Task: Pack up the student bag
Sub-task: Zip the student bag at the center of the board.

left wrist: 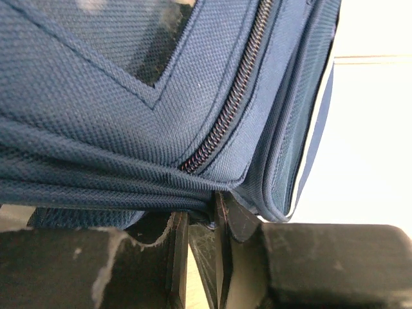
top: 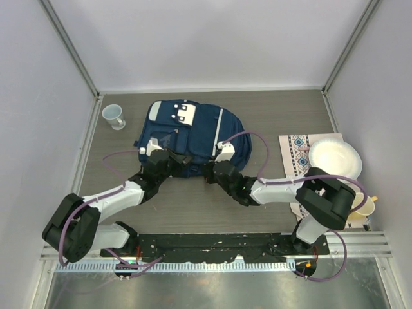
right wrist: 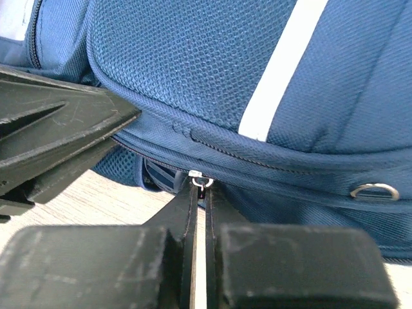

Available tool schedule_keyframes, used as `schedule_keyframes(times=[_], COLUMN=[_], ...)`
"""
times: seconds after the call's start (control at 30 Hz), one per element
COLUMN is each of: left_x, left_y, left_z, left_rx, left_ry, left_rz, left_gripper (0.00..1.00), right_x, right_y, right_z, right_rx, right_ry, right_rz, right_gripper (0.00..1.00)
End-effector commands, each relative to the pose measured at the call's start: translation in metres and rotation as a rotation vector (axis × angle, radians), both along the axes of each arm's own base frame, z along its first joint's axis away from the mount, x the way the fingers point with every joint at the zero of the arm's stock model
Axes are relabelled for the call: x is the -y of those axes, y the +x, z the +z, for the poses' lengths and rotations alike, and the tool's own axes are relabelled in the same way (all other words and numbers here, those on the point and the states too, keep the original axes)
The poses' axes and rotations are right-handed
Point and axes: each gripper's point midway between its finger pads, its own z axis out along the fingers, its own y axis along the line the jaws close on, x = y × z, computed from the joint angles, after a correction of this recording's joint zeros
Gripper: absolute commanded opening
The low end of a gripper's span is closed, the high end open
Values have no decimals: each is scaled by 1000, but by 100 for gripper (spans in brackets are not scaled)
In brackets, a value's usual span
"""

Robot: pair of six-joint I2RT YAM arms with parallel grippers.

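Left fingers (left wrist: 96, 270) pinching fabric edge of student bag (left wrist: 96, 116), right fingers (right wrist: 174, 215) pressed together on zipper pull (right wrist: 200, 185)

One overhead, two close wrist views (common: student bag (top: 190, 129))

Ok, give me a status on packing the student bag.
Done: nothing visibly packed; the student bag lies on the table and looks closed. In hand: the right gripper is shut on the zipper pull, while the left gripper pinches the bag's near edge. Left: opening the bag and loading it; the white cup and paper plate sit outside it.
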Motion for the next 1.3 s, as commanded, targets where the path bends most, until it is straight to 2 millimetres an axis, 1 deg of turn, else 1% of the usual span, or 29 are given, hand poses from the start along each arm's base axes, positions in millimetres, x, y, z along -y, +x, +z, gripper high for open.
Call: schedule_keyframes(times=[0.0, 0.03, 0.1, 0.13, 0.17, 0.23, 0.37, 0.47, 0.5, 0.57, 0.6, 0.67, 0.7, 0.73, 0.8, 0.83, 0.87, 0.9, 0.93, 0.97, 1.0, 1.03, 1.07, 1.1, 1.13, 1.17, 1.2, 1.27], left_x=[-2, -6, -10, -13, -15, -20, -34, -43, -43, -48, -46, -48, -50, -44, -48, -46, -51, -52, -52, -54, -54, -55, -53, -50, -49, -46, -44, -46], left_y=[-5, -6, -7, -9, -9, -11, -11, -9, -11, -9, -13, -10, -12, -11, -15, -13, -14, -13, -9, -10, -9, -2, -3, -5, 3, 1, 10, 22], left_z=[19, 16, 20, 16, 17, 15, 10, 9, 7, 8, 5, 7, 4, 12, 2, 8, 4, 6, 13, 11, 13, 22, 23, 16, 24, 24, 23, 25], left_rx=[68, 64, 76, 65, 68, 61, 55, 55, 48, 49, 42, 46, 45, 67, 17, 42, 19, 27, 57, 37, 43, 81, 77, 49, 65, 64, 56, 56], left_ry=[63, 97, 118, 145, 157, 176, 213, 241, 243, 260, 271, 286, 319, 307, 339, 356, 372, 378, 389, 396, 396, 410, 393, 385, 379, 370, 363, 347], left_rz=[-48, -48, -48, -53, -51, -49, -48, -60, -85, -102, -157, -193, -232, -279, -324, -368, -378, -389, -419, -432, -450, -475, -512, -552, -571, -621, -638, -632], left_gripper=[0, 0, 0, 0, 0, 0, 0, 0, 0, 0, 0, 0, 0, 0, 0, 0, 0, 0, 0, 0, 0, 0, 0, 0, 0, 0, 0, 0], right_x=[30, 33, 37, 40, 41, 45, 57, 63, 64, 67, 68, 71, 74, 77, 85, 88, 90, 94, 95, 97, 100, 100, 100, 100, 95, 93, 89, 78], right_y=[11, 8, 6, 3, 1, -2, -3, -5, -6, -7, -8, -10, -10, -10, -11, -12, -13, -14, -16, -17, -19, -20, -22, -24, -28, -30, -33, -43], right_z=[26, 24, 23, 19, 20, 16, 14, 16, 20, 20, 24, 27, 28, 33, 36, 40, 42, 40, 43, 42, 39, 40, 44, 43, 43, 47, 49, 52], right_rx=[93, 88, 91, 79, 83, 80, 91, 103, 110, 106, 112, 112, 114, 119, 126, 133, 137, 134, 136, 134, 127, 123, 126, 122, 117, 120, 119, 110], right_ry=[-88, -113, -157, -183, -194, -243, -333, -369, -367, -378, -370, -365, -367, -359, -362, -356, -356, -363, -357, -356, -363, -358, -339, -325, -304, -280, -257, -205], right_rz=[-76, -62, -44, -31, -20, 4, 13, 23, 27, 32, 32, 24, 11, 3, -19, -24, -31, -34, -35, -36, -35, -32, -31, -23, 5, 16, 31, 70], right_gripper=[1, 1, 1, 1, 1, 1, 1, 1, 1, 1, 1, 1, 1, 1, 1, 1, 1, 1, 1, 1, 1, 1, 1, 1, 1, 1, 1, 1])
